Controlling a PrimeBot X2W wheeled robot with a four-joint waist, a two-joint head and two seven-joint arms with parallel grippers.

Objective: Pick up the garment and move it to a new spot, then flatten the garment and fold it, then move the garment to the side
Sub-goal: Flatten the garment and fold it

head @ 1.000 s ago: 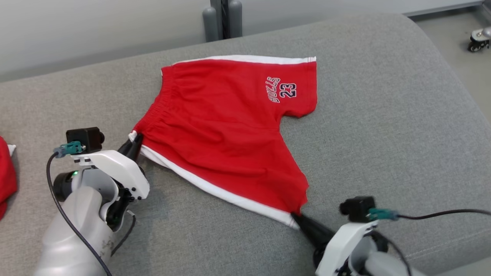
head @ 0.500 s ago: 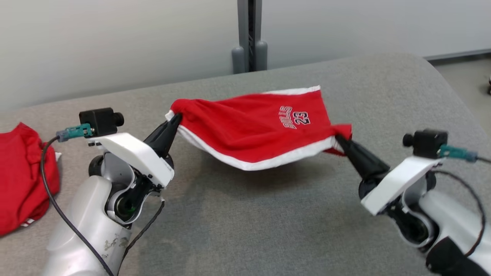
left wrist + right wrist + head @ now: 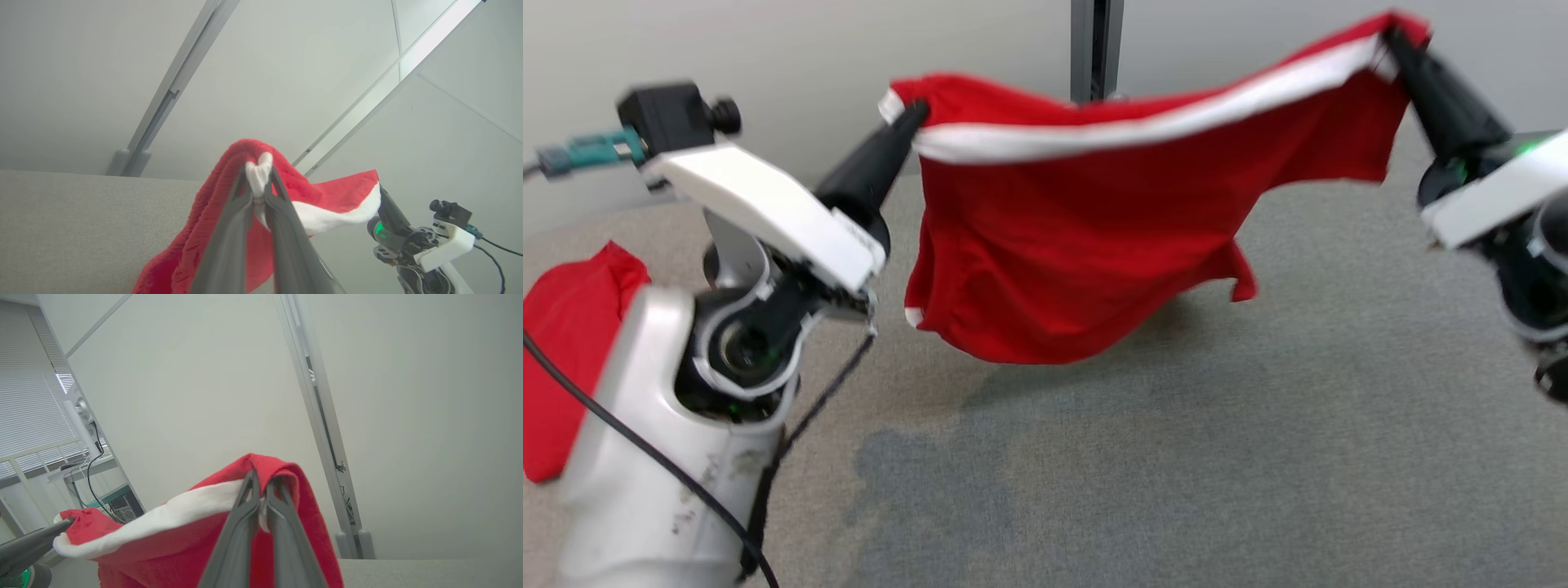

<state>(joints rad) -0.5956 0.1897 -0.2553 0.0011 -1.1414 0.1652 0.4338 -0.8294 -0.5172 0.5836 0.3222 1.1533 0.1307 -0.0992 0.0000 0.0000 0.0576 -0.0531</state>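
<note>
The garment (image 3: 1086,245), red shorts with a white side stripe, hangs in the air above the grey cushion (image 3: 1176,457), stretched between both grippers. My left gripper (image 3: 913,114) is shut on its upper left corner, and my right gripper (image 3: 1390,39) is shut on its upper right corner. In the left wrist view the left gripper (image 3: 258,173) pinches white and red cloth of the garment (image 3: 331,200), with the other arm's gripper (image 3: 382,196) at the far end. In the right wrist view the right gripper (image 3: 261,479) clamps the garment (image 3: 184,539) at its stripe.
Another red cloth (image 3: 568,343) lies bunched on the cushion at the far left. A grey post (image 3: 1096,45) stands against the pale wall behind the cushion. The cushion under and in front of the hanging shorts is bare.
Both grippers have risen and drawn the shorts off the cushion, from lying flat to hanging stretched in the air. The head camera has also tilted up.
</note>
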